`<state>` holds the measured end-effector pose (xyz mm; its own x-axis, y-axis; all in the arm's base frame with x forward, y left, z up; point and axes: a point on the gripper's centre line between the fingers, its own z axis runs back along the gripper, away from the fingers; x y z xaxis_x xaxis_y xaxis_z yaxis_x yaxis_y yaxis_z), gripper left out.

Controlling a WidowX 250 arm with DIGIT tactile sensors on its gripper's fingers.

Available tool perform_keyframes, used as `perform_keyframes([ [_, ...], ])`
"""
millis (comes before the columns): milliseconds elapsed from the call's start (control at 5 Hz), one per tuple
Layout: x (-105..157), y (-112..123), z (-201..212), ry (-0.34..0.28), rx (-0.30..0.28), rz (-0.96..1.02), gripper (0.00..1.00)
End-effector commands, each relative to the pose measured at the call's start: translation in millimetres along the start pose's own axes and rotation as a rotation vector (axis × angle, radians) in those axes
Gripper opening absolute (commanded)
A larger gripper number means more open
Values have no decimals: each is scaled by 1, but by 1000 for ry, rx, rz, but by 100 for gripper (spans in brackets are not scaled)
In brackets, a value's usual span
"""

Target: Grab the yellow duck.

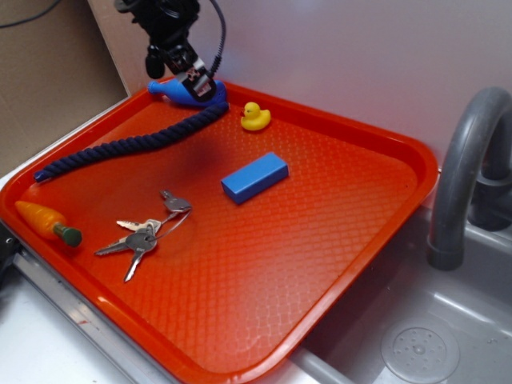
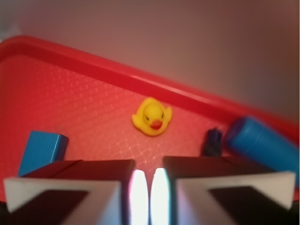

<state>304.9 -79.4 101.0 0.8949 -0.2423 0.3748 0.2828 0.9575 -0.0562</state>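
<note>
The yellow duck [image 1: 255, 117] sits upright near the far rim of the orange tray [image 1: 336, 264]. In the wrist view the duck [image 2: 152, 117] faces me, its orange beak toward the camera, a little beyond my fingers. My gripper [image 1: 190, 78] hangs above the tray's far left corner, left of the duck and apart from it. Its jaws [image 2: 149, 187] are nearly together with only a thin gap and hold nothing.
A blue block [image 1: 254, 177] lies mid-tray, also at left in the wrist view [image 2: 41, 151]. A dark blue rope [image 1: 128, 148] runs along the far left, with a separate blue bottle-shaped thing beside its far end. Keys [image 1: 144, 232] and an orange toy carrot [image 1: 48, 222] lie front left. A grey faucet [image 1: 468, 176] and sink stand right.
</note>
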Motion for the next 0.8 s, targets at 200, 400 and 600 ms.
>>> perform_keyframes([
  [200, 18, -25, -57, 29, -32, 66, 100],
  [400, 20, -32, -65, 40, -35, 37, 100],
  [600, 26, -32, -73, 57, -12, 10, 100],
])
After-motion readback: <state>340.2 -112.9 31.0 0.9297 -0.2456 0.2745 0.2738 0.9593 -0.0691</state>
